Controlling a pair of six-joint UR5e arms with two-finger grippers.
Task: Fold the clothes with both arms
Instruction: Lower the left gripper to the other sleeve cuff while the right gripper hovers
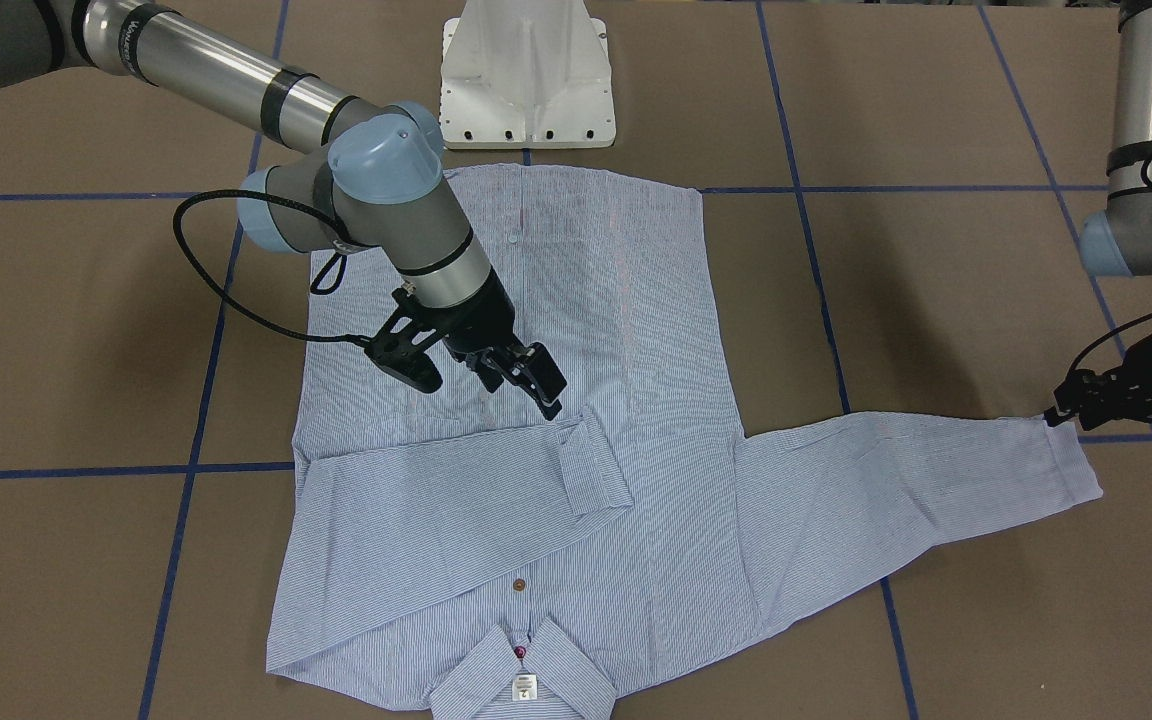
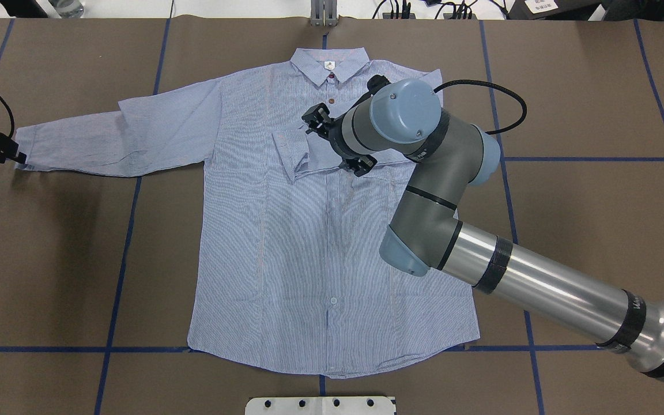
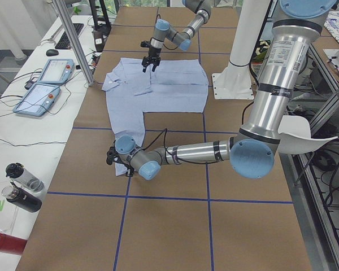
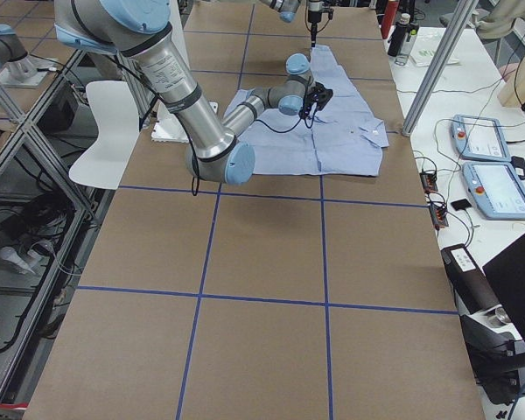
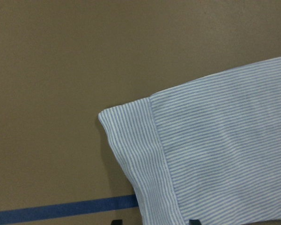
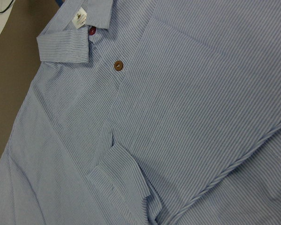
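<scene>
Nearest the overhead camera, the right arm [image 2: 424, 190] is seen stretched over the brown counter [image 2: 597, 115]. The striped button shirt [image 2: 286, 248] is laid flat at the counter's middle, front up, with its collar [image 1: 521, 675] turned away from the robot. The left arm [image 1: 1151, 120] is seen at the counter's left end. 1 sleeve [image 2: 113, 135] is stretched out sideways to the left claw [image 2: 15, 154]. That claw's 2 fingertips [image 5: 115, 221] are shown apart at the edge of the cuff [image 5: 136, 154], with nothing gripped. The other sleeve [image 1: 436, 470] is folded across the chest. Its cuff [image 1: 596, 465] is found just beside the right claw [image 1: 521, 390], which is held over the cloth, jaws parted and empty. A brown button [image 1: 519, 585], a red button [image 1: 520, 652] and a white neck label [image 1: 524, 686] are seen at the collar.
</scene>
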